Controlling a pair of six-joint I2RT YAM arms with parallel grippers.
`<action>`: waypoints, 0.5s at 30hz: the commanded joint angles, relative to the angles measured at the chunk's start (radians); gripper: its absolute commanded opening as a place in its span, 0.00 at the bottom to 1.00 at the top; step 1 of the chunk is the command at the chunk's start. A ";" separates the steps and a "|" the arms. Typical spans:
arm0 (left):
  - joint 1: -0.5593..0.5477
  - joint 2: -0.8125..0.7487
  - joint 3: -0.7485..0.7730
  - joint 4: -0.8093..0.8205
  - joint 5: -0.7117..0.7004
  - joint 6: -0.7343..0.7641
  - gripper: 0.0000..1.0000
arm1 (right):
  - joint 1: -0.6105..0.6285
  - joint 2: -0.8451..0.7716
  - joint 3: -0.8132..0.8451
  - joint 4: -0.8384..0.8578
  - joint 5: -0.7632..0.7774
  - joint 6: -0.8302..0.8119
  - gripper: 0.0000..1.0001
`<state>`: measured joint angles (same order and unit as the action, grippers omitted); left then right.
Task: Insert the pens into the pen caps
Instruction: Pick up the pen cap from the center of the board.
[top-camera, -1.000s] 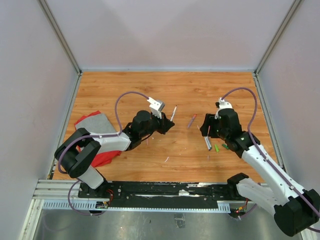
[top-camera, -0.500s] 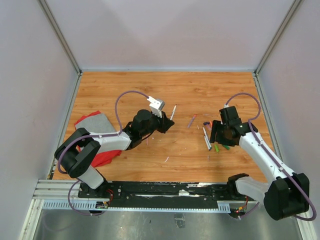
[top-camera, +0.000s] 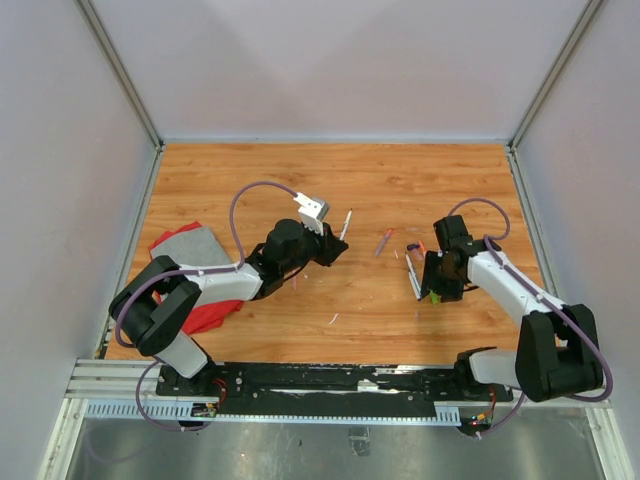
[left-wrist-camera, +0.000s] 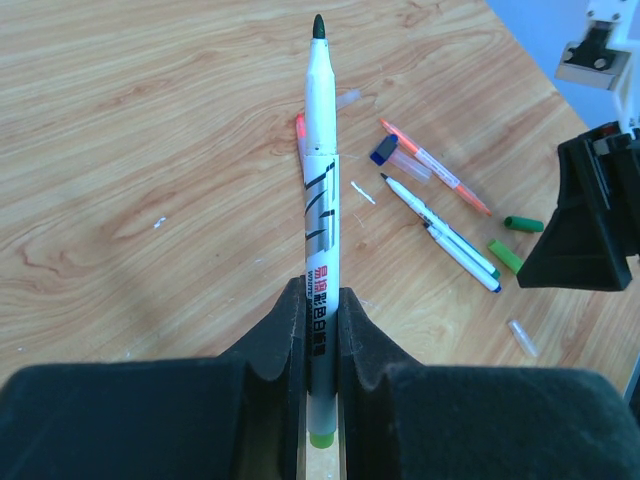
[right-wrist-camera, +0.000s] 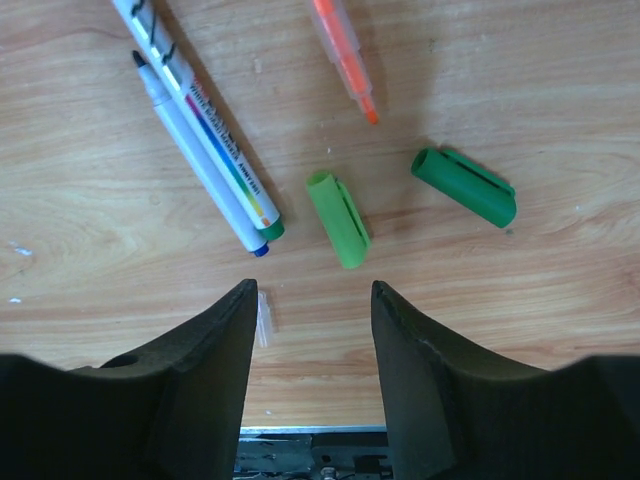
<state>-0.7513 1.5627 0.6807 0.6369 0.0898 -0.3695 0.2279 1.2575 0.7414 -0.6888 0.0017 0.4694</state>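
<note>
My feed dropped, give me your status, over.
Left gripper shut on green-tipped pen, uncapped. Right gripper open, light green cap just ahead of it. Two loose pens close beside the cap.

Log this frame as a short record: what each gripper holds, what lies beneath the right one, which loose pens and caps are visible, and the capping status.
left gripper: shut on an uncapped green-tipped pen, tip pointing away from the wrist
right gripper: open, empty, hovering just short of the light green cap
other cap: dark green cap, lying apart from the light one
loose pens: two white pens side by side; orange pen
capping: held pen not yet capped
</note>
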 joint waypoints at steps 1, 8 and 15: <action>-0.003 0.011 0.030 0.009 -0.006 -0.002 0.00 | -0.050 0.048 -0.022 0.044 -0.028 -0.028 0.48; -0.003 0.013 0.030 0.009 -0.006 -0.003 0.01 | -0.081 0.101 -0.029 0.078 -0.046 -0.050 0.42; -0.002 0.010 0.030 0.008 -0.008 -0.001 0.00 | -0.088 0.132 -0.030 0.093 -0.019 -0.050 0.36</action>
<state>-0.7513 1.5631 0.6827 0.6304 0.0891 -0.3717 0.1608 1.3750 0.7246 -0.6044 -0.0341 0.4324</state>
